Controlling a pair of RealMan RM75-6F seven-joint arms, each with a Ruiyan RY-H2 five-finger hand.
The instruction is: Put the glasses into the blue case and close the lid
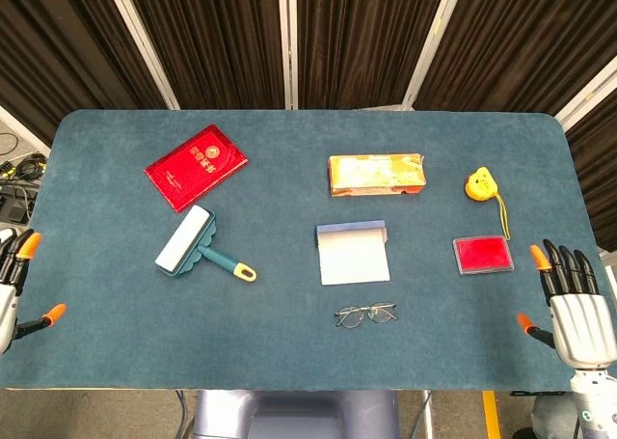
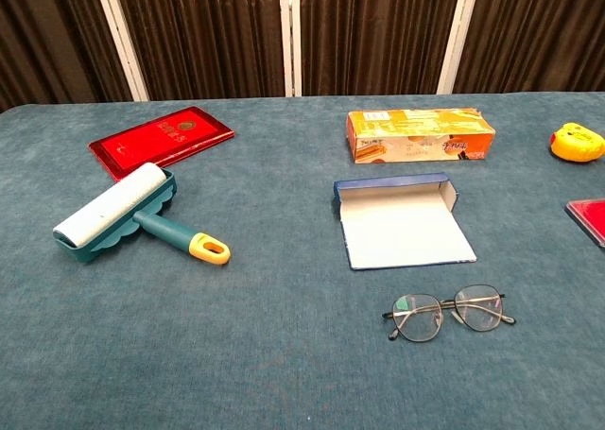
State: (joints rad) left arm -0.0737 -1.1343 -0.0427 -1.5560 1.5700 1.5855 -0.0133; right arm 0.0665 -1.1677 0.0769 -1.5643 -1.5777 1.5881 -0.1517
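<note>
The blue case (image 1: 352, 250) (image 2: 397, 217) lies open at the table's middle, its white-lined lid flat toward the front. Thin metal-framed glasses (image 1: 365, 315) (image 2: 450, 312) lie on the cloth just in front of the lid, apart from it. My left hand (image 1: 12, 287) hangs at the table's left edge, fingers apart, holding nothing. At the right edge my right hand (image 1: 574, 304) is also empty with its fingers spread. Neither hand shows in the chest view.
A lint roller (image 1: 198, 247) (image 2: 132, 216) lies left of the case, a red booklet (image 1: 196, 166) (image 2: 161, 139) behind it. An orange box (image 1: 376, 174) (image 2: 419, 133) sits behind the case. A yellow tape measure (image 1: 480, 184) (image 2: 578, 142) and a red flat case (image 1: 483, 255) are to the right.
</note>
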